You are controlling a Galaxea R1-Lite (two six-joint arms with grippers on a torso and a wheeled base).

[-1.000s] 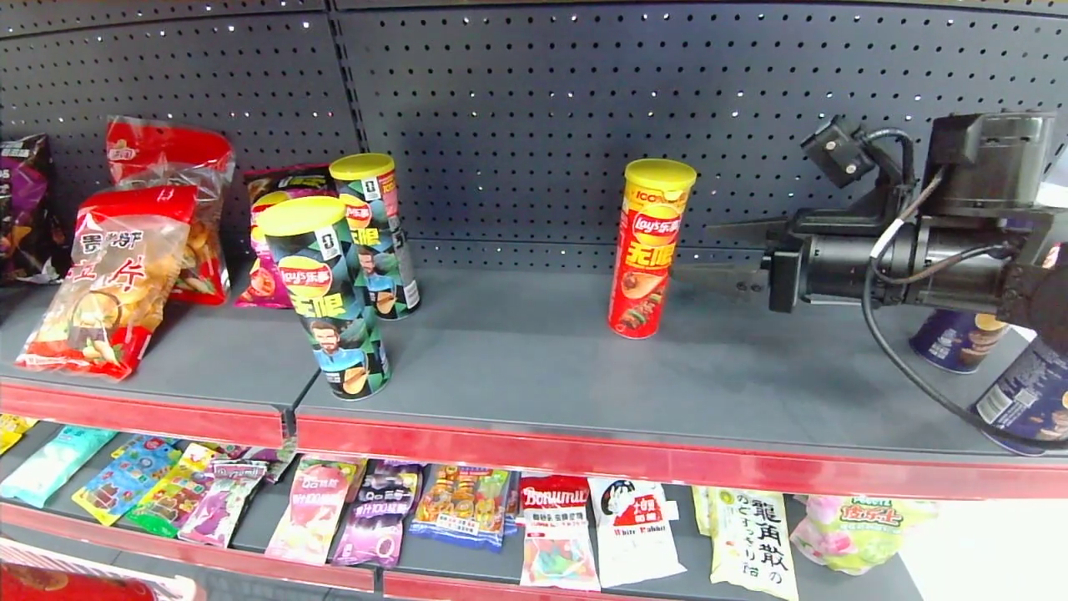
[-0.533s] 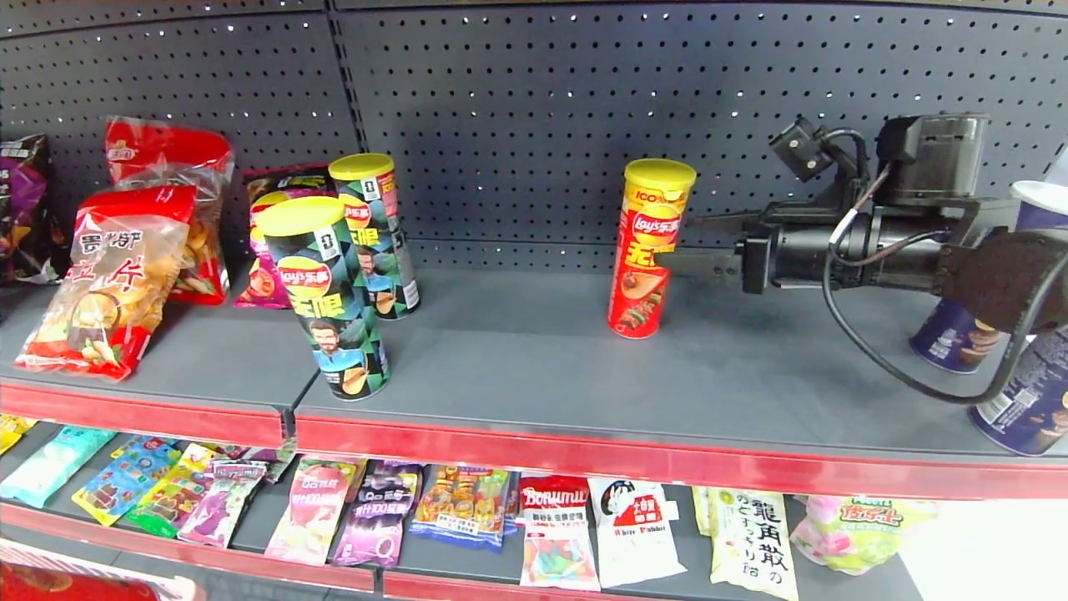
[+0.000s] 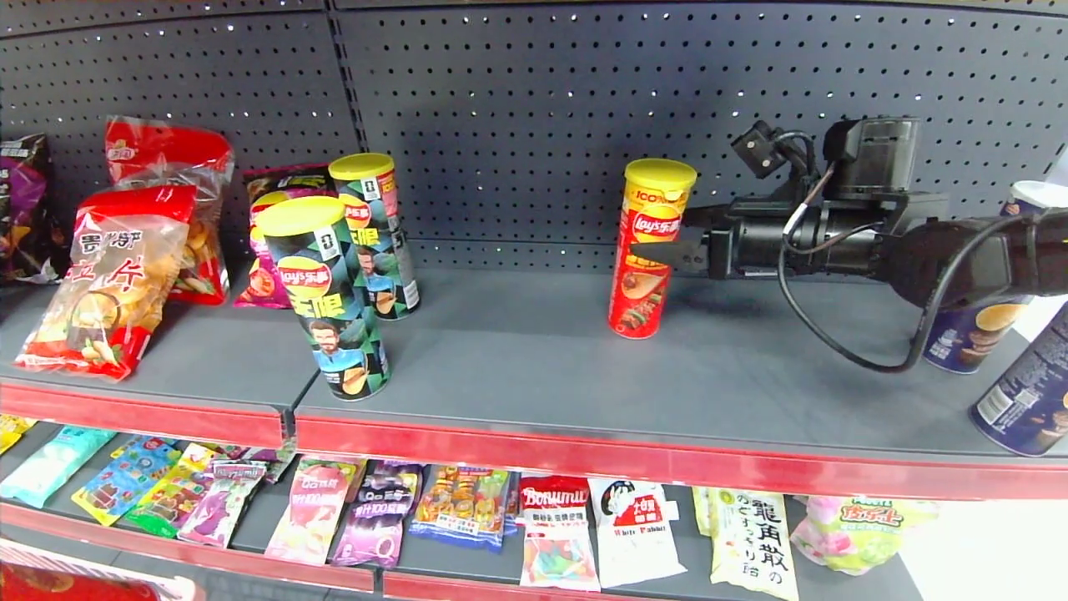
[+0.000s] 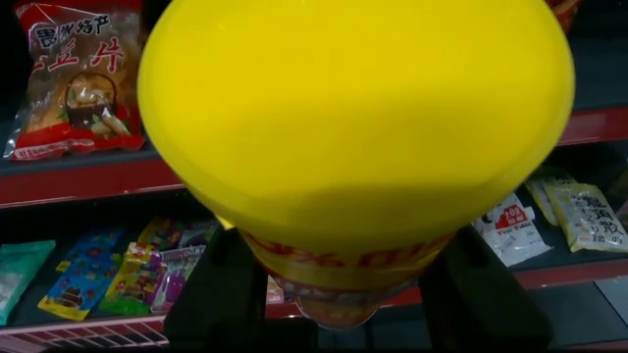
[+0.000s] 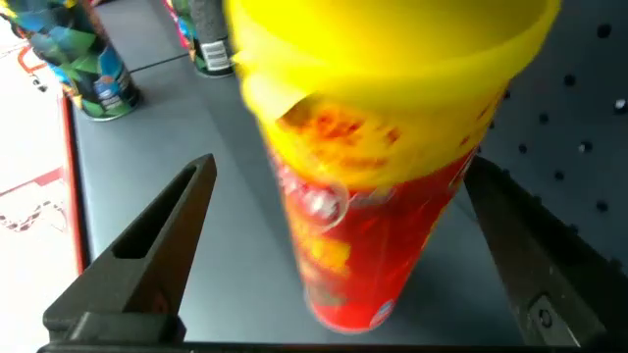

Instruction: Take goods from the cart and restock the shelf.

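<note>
closest, the left gripper (image 4: 348, 294) clamps a yellow-lidded can (image 4: 353, 118). farther off, the right gripper (image 3: 665, 234) (fingers spread wide) straddles the red can (image 3: 641, 284), upright on the shelf (image 3: 517, 359) near the pegboard (image 3: 534, 100).

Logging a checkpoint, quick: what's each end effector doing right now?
Left end effector: shut on a yellow-lidded can.
Right end effector: open, straddling the red can on the shelf.
</note>
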